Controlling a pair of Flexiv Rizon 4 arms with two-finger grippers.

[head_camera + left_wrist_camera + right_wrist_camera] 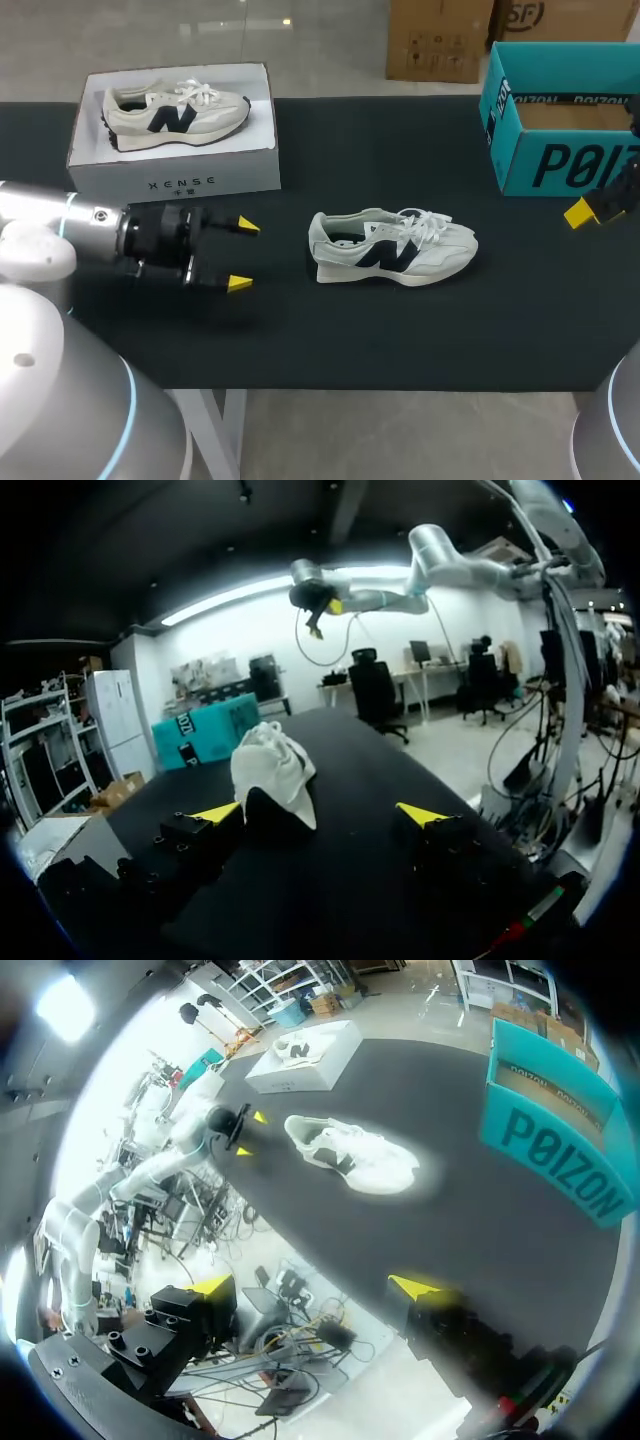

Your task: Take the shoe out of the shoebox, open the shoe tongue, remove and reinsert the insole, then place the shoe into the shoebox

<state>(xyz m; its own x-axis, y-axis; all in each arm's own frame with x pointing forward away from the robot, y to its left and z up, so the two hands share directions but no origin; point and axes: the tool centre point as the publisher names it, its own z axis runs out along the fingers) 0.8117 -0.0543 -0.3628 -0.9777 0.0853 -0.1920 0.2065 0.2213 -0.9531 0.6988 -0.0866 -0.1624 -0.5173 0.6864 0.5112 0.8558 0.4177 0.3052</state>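
Sneaker of cream mesh with white laces and dark side logo (392, 246) sits on the black table (400, 340), outside the white cardboard shoebox (170, 185), heel toward the left gripper (243, 255), spread wide and empty. Right gripper (311, 1285) also released, empty, by the teal cardboard box (570, 165). Tongue-opening looks next: left should pin the heel while right lifts the tongue.

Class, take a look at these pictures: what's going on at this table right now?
Nothing is being held at the moment. A shoe stands on the table, outside the white shoebox, in which a second shoe lies. The left pincer is open, pointing at the shoe's heel but apart from it. The right pincer is open and empty, off by the teal box at the table's right side.
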